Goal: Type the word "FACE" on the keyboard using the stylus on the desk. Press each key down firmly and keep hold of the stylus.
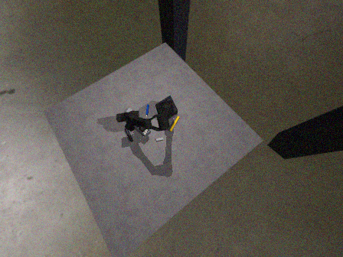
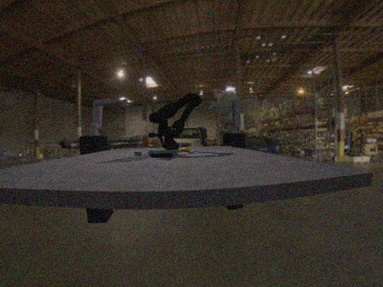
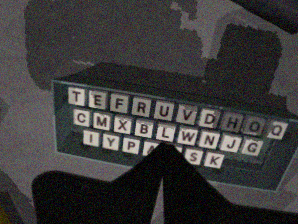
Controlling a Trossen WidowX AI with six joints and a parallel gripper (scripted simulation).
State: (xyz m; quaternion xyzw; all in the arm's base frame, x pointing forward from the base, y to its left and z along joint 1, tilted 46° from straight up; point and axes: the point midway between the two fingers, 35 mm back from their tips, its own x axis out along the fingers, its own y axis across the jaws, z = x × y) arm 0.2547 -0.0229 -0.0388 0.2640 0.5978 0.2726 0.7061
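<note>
Your jaws are pressed fully together with only a thin seam between the dark fingers, and no stylus shows between them. They hover just above the bottom key row of the keyboard [image 3: 170, 127]. On the counter [image 1: 115, 191], a blue pen [image 1: 147, 110] and a yellow stick [image 1: 174, 123] lie near the arm.

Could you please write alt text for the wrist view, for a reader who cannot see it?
A shut gripper, its dark fingers pressed together with nothing visible between them, hangs over the front row of a small keyboard. The white keys are in scrambled order, the top row starting T, E, F, R. The keyboard sits on a grey desk.
</note>
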